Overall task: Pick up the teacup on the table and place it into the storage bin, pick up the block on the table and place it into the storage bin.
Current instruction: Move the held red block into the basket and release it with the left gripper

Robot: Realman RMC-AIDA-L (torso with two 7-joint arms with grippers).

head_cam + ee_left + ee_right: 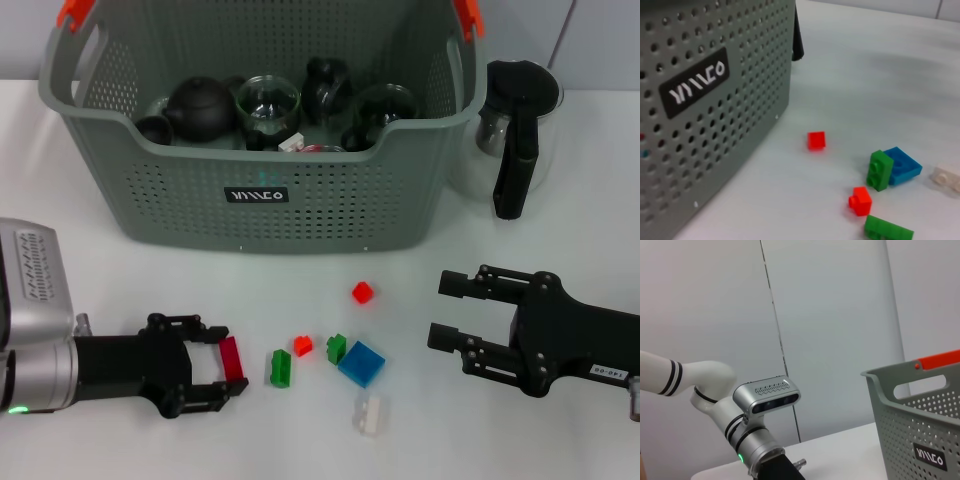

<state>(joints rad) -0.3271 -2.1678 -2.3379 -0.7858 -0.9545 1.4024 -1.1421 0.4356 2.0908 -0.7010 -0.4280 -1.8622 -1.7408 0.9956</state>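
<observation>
Between the fingers of the left gripper (226, 372) sits a dark red block (232, 358), light, rigid and likely slippery, while the right gripper (452, 312) waits open-fingered nearby.

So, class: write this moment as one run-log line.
left gripper: shut on dark red block, at table level | right gripper: open, empty | storage bin: holds teaware | six blocks on table

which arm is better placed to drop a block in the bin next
Left. The left gripper already has a dark red block between its fingers, so it only needs to lift and carry it to the storage bin. The right gripper is open and empty, to the right of the loose blocks.
</observation>
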